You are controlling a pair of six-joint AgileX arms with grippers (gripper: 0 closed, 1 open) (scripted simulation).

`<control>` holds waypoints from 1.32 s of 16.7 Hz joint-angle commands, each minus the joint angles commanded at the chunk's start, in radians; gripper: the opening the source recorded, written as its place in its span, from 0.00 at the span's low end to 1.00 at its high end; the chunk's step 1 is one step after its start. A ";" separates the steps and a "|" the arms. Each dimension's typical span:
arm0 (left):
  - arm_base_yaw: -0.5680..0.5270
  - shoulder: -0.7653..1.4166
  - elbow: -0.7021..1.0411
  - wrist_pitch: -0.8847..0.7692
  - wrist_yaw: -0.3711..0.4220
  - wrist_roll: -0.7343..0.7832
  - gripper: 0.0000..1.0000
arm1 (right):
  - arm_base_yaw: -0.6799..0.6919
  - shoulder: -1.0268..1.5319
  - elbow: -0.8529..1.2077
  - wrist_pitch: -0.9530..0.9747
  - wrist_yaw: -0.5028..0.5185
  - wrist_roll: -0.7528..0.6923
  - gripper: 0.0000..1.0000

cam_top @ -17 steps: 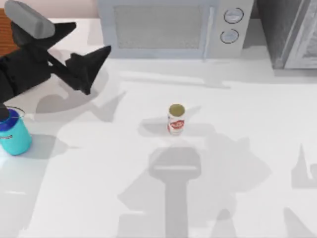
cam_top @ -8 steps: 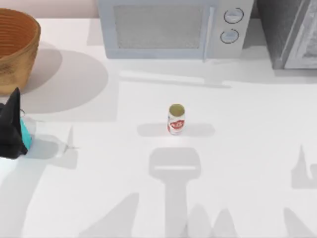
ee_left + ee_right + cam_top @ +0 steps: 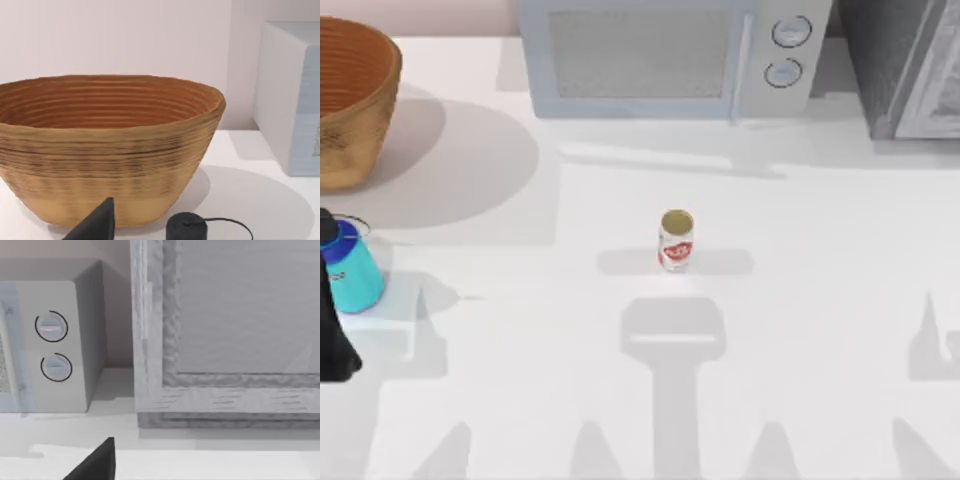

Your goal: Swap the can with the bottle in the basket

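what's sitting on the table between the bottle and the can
Nothing: the top view shows bare white table with shadows between bottle and can.

Basket (image 3: 110, 150): coiled woven wicker, ribbed and rough, matt golden-brown. Bottle (image 3: 352, 275): smooth teal body, plastic-looking, with a matt dark cap (image 3: 186, 227); can (image 3: 676, 241): dull gold metal-looking top, white-and-red label. Table (image 3: 820, 300): smooth matt white; microwave (image 3: 665, 55): matt pale grey.

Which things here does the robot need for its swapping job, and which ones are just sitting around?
Needed for the job:
- can, standing mid-table
- bottle, on the table at the left edge
- basket, far left corner

Just sitting around:
- microwave at the back
- grey cabinet, back right
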 joint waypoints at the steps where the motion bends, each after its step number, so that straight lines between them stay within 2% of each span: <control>1: 0.000 -0.005 -0.003 -0.003 -0.002 0.000 1.00 | 0.000 0.000 0.000 0.000 0.000 0.000 1.00; 7: 0.000 0.009 -0.001 0.009 -0.002 0.000 1.00 | 0.000 0.000 0.000 0.000 0.000 0.000 1.00; 10: 0.008 0.103 -0.002 0.098 -0.001 0.002 1.00 | 0.000 0.000 0.000 0.000 0.000 0.000 1.00; 14: 0.016 0.370 0.006 0.330 0.011 0.009 1.00 | 0.000 0.000 0.000 0.000 0.000 0.000 1.00; 22: 0.032 1.134 0.023 0.927 0.049 0.025 1.00 | 0.000 0.000 0.000 0.000 0.000 0.000 1.00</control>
